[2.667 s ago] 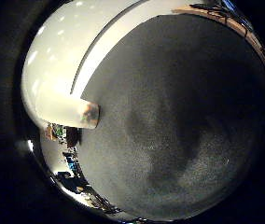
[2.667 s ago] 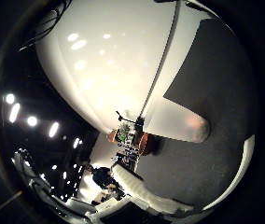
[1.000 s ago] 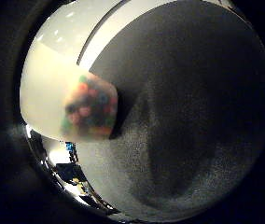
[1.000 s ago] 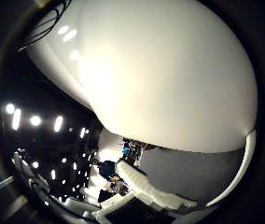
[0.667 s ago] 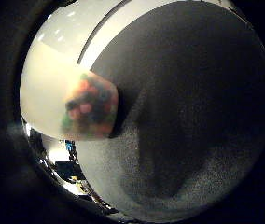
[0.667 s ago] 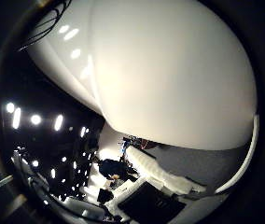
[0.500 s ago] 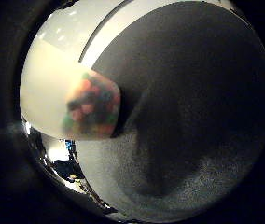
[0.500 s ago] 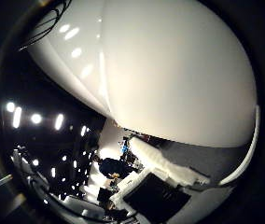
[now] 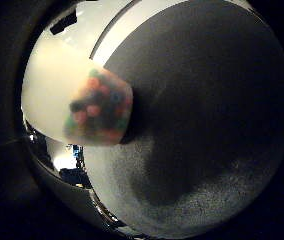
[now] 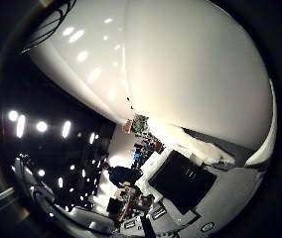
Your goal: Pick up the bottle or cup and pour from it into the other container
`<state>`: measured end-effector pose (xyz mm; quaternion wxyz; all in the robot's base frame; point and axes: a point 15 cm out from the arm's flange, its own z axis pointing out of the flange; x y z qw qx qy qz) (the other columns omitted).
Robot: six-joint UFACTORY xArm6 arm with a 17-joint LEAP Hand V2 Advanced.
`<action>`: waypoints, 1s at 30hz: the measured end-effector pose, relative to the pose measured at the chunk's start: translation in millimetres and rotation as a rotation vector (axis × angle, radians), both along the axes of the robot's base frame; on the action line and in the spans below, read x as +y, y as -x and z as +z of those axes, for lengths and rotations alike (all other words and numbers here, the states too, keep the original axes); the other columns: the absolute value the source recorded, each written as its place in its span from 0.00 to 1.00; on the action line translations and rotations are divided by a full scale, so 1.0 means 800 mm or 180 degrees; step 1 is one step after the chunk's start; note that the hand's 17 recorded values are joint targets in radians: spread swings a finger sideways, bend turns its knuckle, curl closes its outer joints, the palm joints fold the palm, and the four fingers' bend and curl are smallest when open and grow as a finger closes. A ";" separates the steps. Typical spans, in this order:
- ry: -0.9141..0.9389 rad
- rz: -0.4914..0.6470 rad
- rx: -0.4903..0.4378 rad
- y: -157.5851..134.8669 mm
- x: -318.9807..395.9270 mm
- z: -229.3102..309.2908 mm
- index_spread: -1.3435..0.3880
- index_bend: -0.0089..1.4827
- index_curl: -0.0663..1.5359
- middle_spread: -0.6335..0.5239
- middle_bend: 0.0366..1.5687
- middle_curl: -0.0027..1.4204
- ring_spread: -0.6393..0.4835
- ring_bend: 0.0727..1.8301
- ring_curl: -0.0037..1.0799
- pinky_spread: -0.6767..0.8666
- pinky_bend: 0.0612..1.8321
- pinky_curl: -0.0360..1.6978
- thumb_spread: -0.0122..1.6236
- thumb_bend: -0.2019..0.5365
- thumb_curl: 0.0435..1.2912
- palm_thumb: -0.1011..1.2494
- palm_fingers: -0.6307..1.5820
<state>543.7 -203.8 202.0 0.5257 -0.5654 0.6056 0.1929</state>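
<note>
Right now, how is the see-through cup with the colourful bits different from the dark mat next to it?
The cup is pale and see-through, with colourful pieces showing inside; the dark mat is solid grey-black. The cup is rounded and stands out close to the palm; the mat is flat and spreads wide. The cup looks smooth, the mat speckled and grainy. Both show together in the little finger side view, and the cup casts a shadow on the mat.

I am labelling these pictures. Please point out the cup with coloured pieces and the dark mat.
cup (image 9: pixel 89 107): little finger side palm view, on its translucent wall.
dark mat (image 9: pixel 207 115): little finger side palm view, on its bare surface.
</note>
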 end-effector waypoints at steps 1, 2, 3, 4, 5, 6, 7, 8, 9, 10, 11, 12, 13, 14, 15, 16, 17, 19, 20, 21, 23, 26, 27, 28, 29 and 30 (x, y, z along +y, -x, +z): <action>-0.0028 0.0028 0.0004 0.001 0.003 0.001 0.61 0.12 0.22 0.43 0.41 0.35 0.39 0.52 0.40 0.23 0.40 0.20 0.61 0.24 0.25 0.59 0.63; -0.0059 0.0056 0.0009 0.002 0.005 0.001 0.61 0.12 0.23 0.42 0.42 0.36 0.39 0.53 0.40 0.21 0.42 0.21 0.61 0.25 0.26 0.60 0.66; -0.0086 0.0083 0.0013 0.003 0.008 0.003 0.60 0.12 0.23 0.41 0.43 0.37 0.38 0.54 0.41 0.18 0.44 0.21 0.61 0.24 0.26 0.60 0.67; -0.0101 0.0097 0.0016 0.004 0.009 0.003 0.59 0.13 0.23 0.40 0.44 0.38 0.38 0.55 0.42 0.15 0.46 0.21 0.61 0.24 0.26 0.61 0.69; -0.0103 0.0098 0.0016 0.004 0.009 0.003 0.58 0.13 0.24 0.39 0.46 0.39 0.37 0.55 0.43 0.12 0.48 0.22 0.61 0.24 0.27 0.61 0.71; -0.0114 0.0112 0.0014 0.005 0.011 0.004 0.57 0.14 0.25 0.38 0.47 0.41 0.37 0.55 0.44 0.11 0.48 0.22 0.61 0.24 0.27 0.61 0.73; -0.0128 0.0124 0.0017 0.006 0.012 0.005 0.56 0.15 0.26 0.37 0.48 0.41 0.37 0.55 0.44 0.10 0.49 0.23 0.61 0.24 0.27 0.62 0.74; -0.0134 0.0126 0.0022 0.006 0.012 0.006 0.55 0.16 0.28 0.37 0.49 0.42 0.37 0.55 0.44 0.09 0.49 0.23 0.61 0.24 0.28 0.62 0.75; -0.0157 0.0143 0.0032 0.007 0.014 0.007 0.54 0.17 0.30 0.36 0.49 0.44 0.36 0.55 0.46 0.09 0.49 0.23 0.60 0.24 0.28 0.63 0.76; -0.0170 0.0152 0.0037 0.008 0.016 0.008 0.54 0.19 0.32 0.36 0.50 0.45 0.36 0.56 0.47 0.09 0.49 0.24 0.60 0.24 0.29 0.63 0.77; -0.0174 0.0150 0.0041 0.008 0.016 0.008 0.53 0.20 0.33 0.36 0.51 0.46 0.36 0.56 0.47 0.09 0.50 0.25 0.60 0.24 0.29 0.64 0.77; -0.0181 0.0146 0.0047 0.008 0.015 0.008 0.52 0.22 0.36 0.35 0.52 0.47 0.36 0.57 0.48 0.09 0.51 0.26 0.60 0.24 0.30 0.64 0.78; -0.0182 0.0143 0.0046 0.008 0.015 0.008 0.52 0.24 0.38 0.35 0.53 0.48 0.35 0.58 0.50 0.10 0.51 0.26 0.59 0.24 0.31 0.65 0.77; -0.0182 0.0144 0.0046 0.008 0.015 0.008 0.51 0.24 0.39 0.35 0.54 0.49 0.35 0.58 0.50 0.10 0.52 0.27 0.59 0.24 0.31 0.65 0.77; -0.0187 0.0150 0.0040 0.008 0.015 0.010 0.51 0.25 0.41 0.34 0.55 0.50 0.35 0.59 0.51 0.11 0.53 0.28 0.59 0.24 0.32 0.65 0.77; -0.0200 0.0160 0.0039 0.009 0.017 0.011 0.50 0.26 0.43 0.34 0.55 0.51 0.35 0.59 0.52 0.11 0.54 0.29 0.58 0.24 0.32 0.66 0.77; -0.0216 0.0174 0.0037 0.010 0.018 0.013 0.49 0.27 0.45 0.34 0.56 0.52 0.34 0.60 0.53 0.12 0.55 0.30 0.58 0.24 0.33 0.66 0.77; -0.0263 0.0206 0.0030 0.012 0.022 0.017 0.49 0.28 0.49 0.33 0.58 0.54 0.34 0.62 0.55 0.13 0.56 0.32 0.57 0.24 0.34 0.66 0.76; -0.0274 0.0210 0.0033 0.012 0.023 0.018 0.49 0.28 0.51 0.33 0.58 0.55 0.34 0.62 0.56 0.14 0.57 0.33 0.56 0.24 0.34 0.66 0.76; -0.0280 0.0206 0.0031 0.012 0.023 0.020 0.48 0.28 0.52 0.33 0.58 0.56 0.34 0.63 0.57 0.14 0.57 0.34 0.56 0.24 0.35 0.67 0.76; -0.0279 0.0200 0.0025 0.011 0.023 0.023 0.48 0.29 0.57 0.32 0.59 0.58 0.34 0.64 0.59 0.16 0.59 0.36 0.55 0.24 0.36 0.67 0.75; -0.0272 0.0211 0.0026 0.012 0.023 0.029 0.47 0.29 0.61 0.32 0.61 0.60 0.34 0.65 0.61 0.17 0.60 0.38 0.55 0.24 0.38 0.67 0.74; -0.0281 0.0223 0.0044 0.014 0.024 0.030 0.47 0.29 0.62 0.32 0.61 0.60 0.34 0.66 0.61 0.17 0.60 0.39 0.55 0.24 0.38 0.68 0.73; -0.0292 0.0235 0.0060 0.015 0.025 0.031 0.47 0.28 0.64 0.32 0.61 0.61 0.34 0.66 0.62 0.17 0.60 0.40 0.54 0.24 0.38 0.68 0.73; -0.0306 0.0252 0.0084 0.017 0.027 0.034 0.47 0.28 0.65 0.31 0.62 0.61 0.34 0.67 0.62 0.17 0.61 0.40 0.54 0.24 0.39 0.68 0.73; -0.0312 0.0266 0.0098 0.017 0.028 0.037 0.46 0.28 0.66 0.31 0.62 0.62 0.34 0.67 0.62 0.17 0.61 0.41 0.54 0.24 0.39 0.68 0.73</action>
